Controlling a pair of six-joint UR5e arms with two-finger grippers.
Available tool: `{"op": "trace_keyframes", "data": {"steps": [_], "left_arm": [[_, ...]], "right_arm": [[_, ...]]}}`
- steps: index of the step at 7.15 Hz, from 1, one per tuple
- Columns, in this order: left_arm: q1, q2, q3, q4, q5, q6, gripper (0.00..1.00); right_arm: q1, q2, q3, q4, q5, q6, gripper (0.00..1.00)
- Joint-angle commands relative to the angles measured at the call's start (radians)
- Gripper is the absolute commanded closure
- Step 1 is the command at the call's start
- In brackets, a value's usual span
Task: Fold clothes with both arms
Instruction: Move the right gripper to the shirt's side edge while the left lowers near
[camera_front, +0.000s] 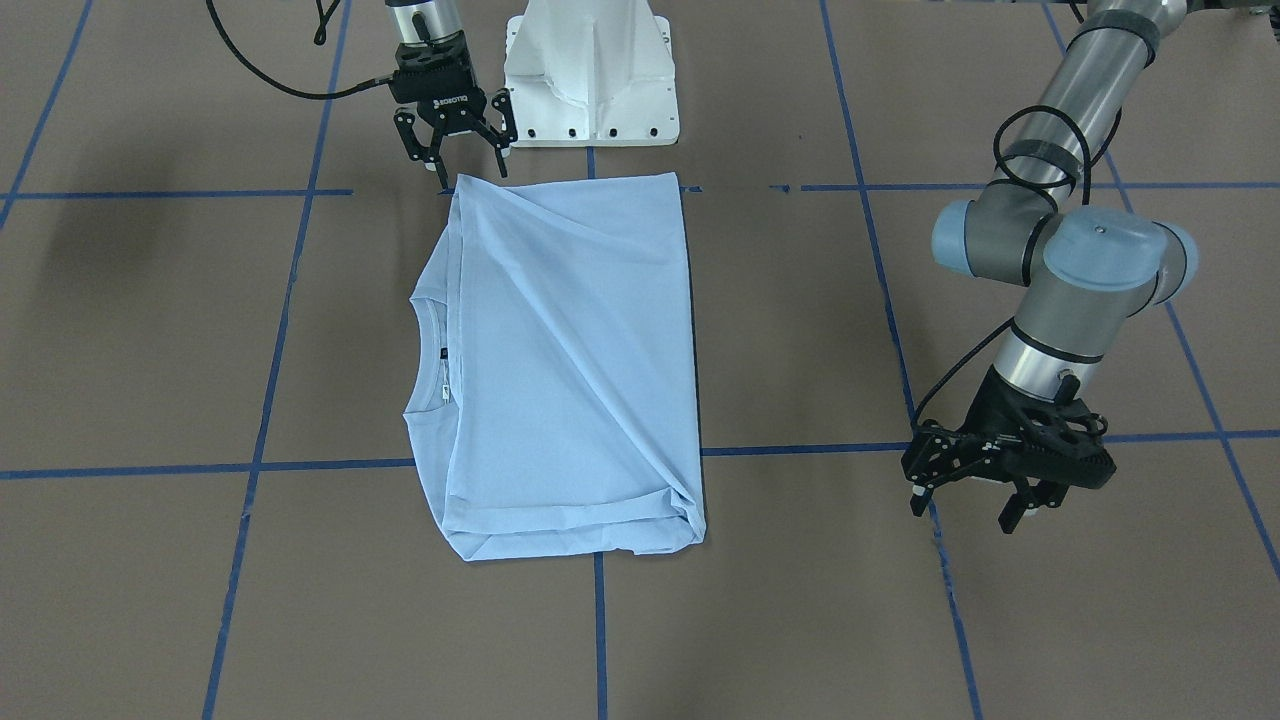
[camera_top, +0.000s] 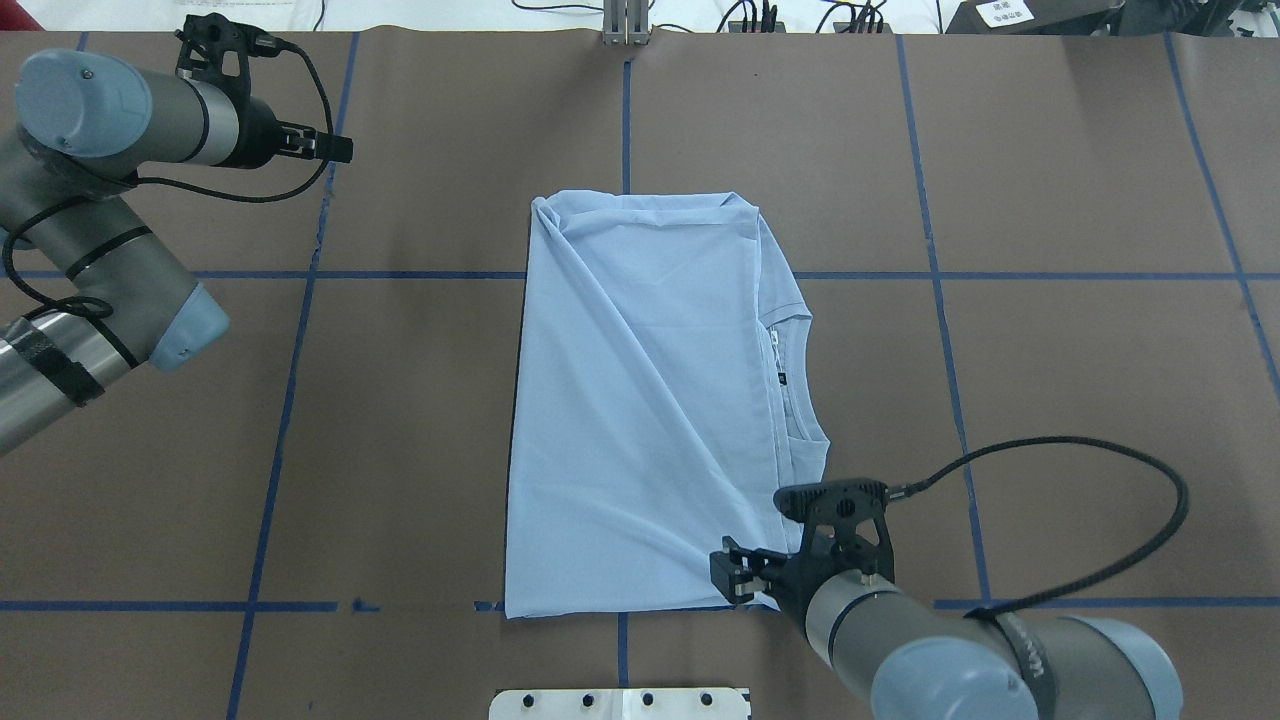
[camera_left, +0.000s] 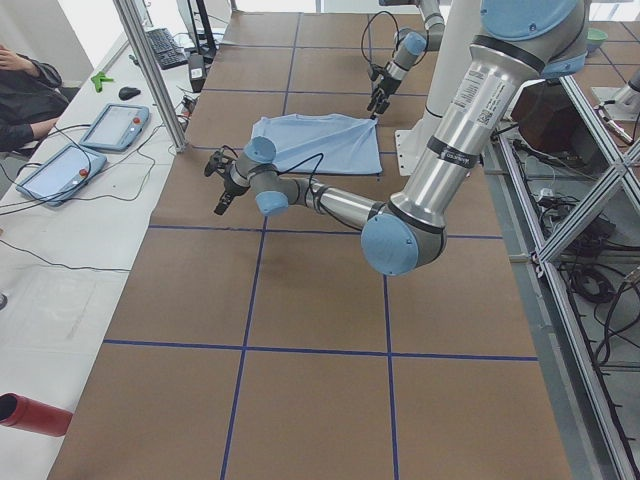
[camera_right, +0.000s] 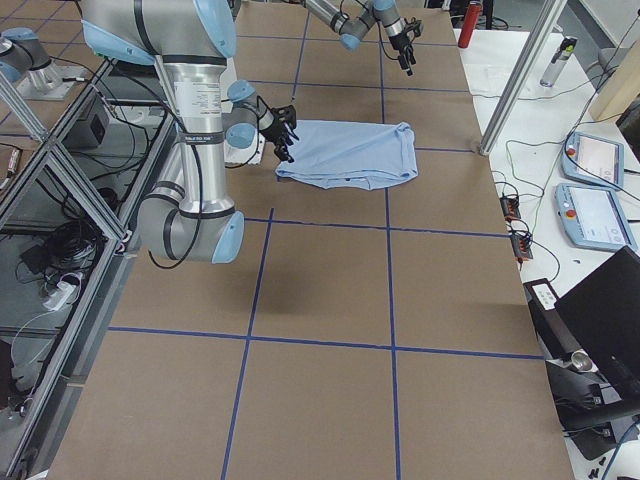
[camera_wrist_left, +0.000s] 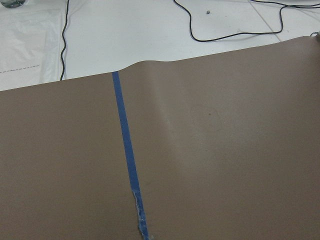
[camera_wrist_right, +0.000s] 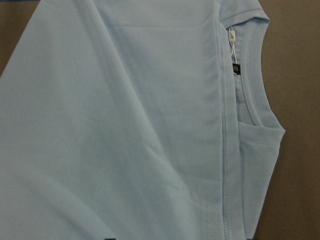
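The pale light-blue T-shirt (camera_front: 570, 360) lies folded lengthwise on the brown table, its collar and dark neck label (camera_front: 443, 352) showing at one side. The palm-tree print is hidden. My right gripper (camera_front: 455, 165) is open, with its fingertips just at the shirt's corner nearest the robot base; it also shows in the overhead view (camera_top: 735, 578). The right wrist view shows the shirt (camera_wrist_right: 125, 125) and the label (camera_wrist_right: 236, 68) close below. My left gripper (camera_front: 965, 505) is open and empty, well off to the side of the shirt over bare table, and shows in the overhead view (camera_top: 335, 148).
The white pedestal base (camera_front: 590, 80) stands just behind the shirt. Blue tape lines (camera_front: 600, 630) cross the brown table. Beyond the table's far edge, a white surface (camera_wrist_left: 150, 30) carries cables. Tablets (camera_left: 115, 125) and a person sit at the operators' side.
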Motion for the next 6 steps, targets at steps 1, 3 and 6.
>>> {"op": "trace_keyframes", "data": {"steps": [1,3,6], "left_arm": [[0.054,0.058,-0.143,0.005,-0.072,-0.179,0.00],[0.201,0.225,-0.421,0.008,-0.028,-0.362,0.00],[0.578,0.368,-0.644,0.009,0.278,-0.719,0.00]], "right_arm": [[0.100,-0.062,0.003,0.240,0.112,0.005,0.00],[0.111,-0.155,0.011,0.343,0.100,0.140,0.00],[0.120,-0.171,0.008,0.341,0.063,0.242,0.00]]}}
